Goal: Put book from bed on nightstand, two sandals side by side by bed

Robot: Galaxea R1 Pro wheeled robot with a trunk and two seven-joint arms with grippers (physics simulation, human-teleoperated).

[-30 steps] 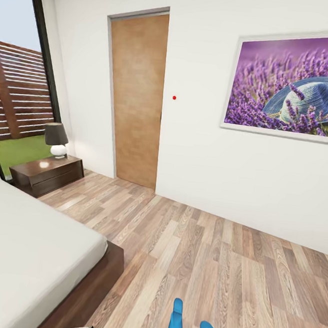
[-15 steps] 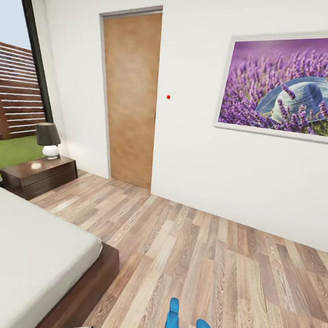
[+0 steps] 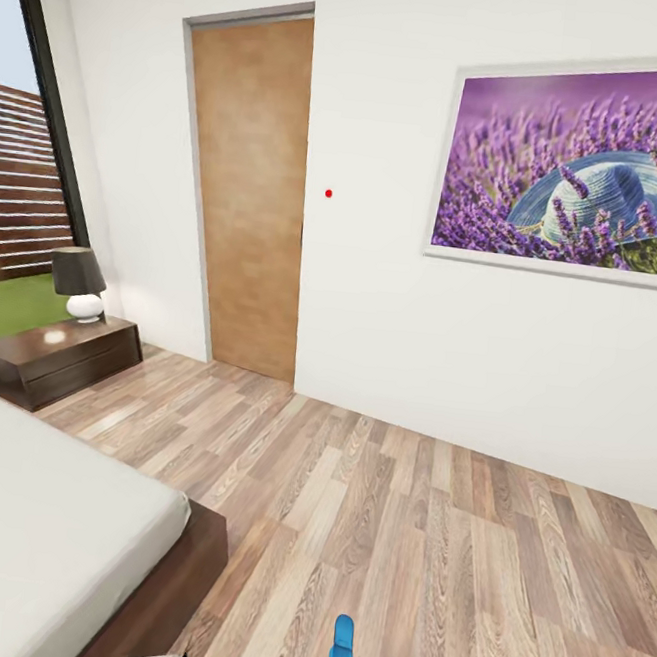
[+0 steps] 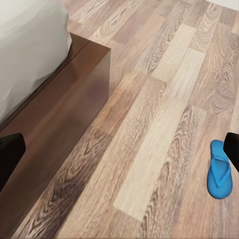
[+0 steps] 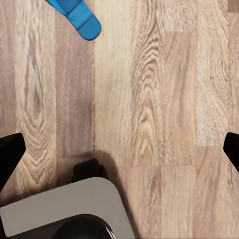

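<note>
Both end effectors, left (image 4: 119,149) & right (image 5: 119,149), spread wide; blue sandals (image 3: 340,653) on floor nr bed (image 3: 38,532).

Head camera swinging toward 3 o'clock, whole scene sliding toward 9 o'clock, lavender picture (image 3: 575,166) now fuller in frame, two sandals (image 3: 341,656) dropping toward the 6 o'clock edge, nightstand (image 3: 54,357) and window (image 3: 22,168) nearer the 9 o'clock edge

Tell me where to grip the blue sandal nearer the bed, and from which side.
Judging from the left wrist view, the sandal lies flat, sole down, on the wood floor. Come straight down from above and pinch across its narrower middle, jaws over the long edges; the thin thong strap looks too slight to grip.
</note>
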